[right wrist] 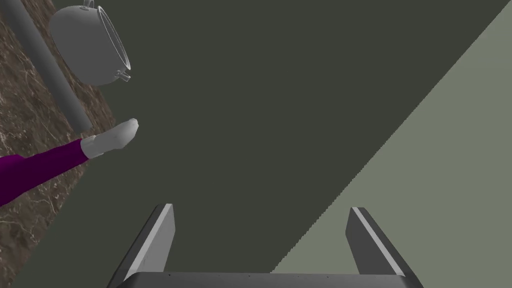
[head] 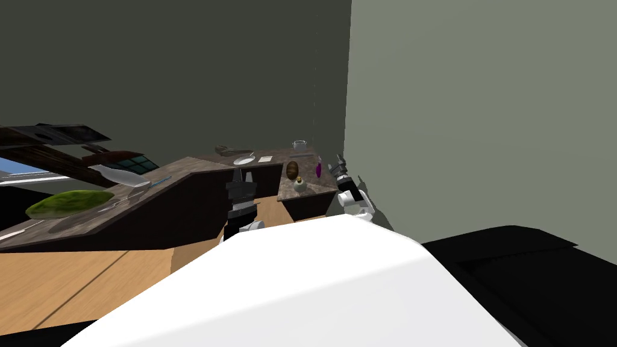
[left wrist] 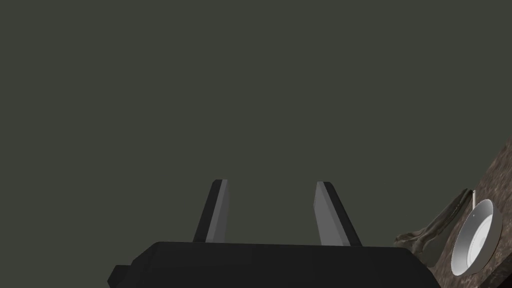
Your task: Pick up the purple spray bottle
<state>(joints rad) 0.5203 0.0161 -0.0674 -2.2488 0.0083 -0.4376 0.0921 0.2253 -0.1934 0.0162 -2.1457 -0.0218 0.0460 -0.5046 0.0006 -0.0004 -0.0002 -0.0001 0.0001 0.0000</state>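
Hovering spread beside the purple spray bottle (right wrist: pixel 35 167), right gripper (right wrist: pixel 261 209) touches nothing.

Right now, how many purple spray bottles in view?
1. The purple spray bottle stands on the counter's right end, beside the right hand, outside its open fingers. Another could be hidden behind clutter.

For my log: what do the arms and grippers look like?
The left gripper and right gripper each have two thin, light grey, blade-like fingers on a dark box. The right forearm is white with dark joints; the left forearm mostly dark.
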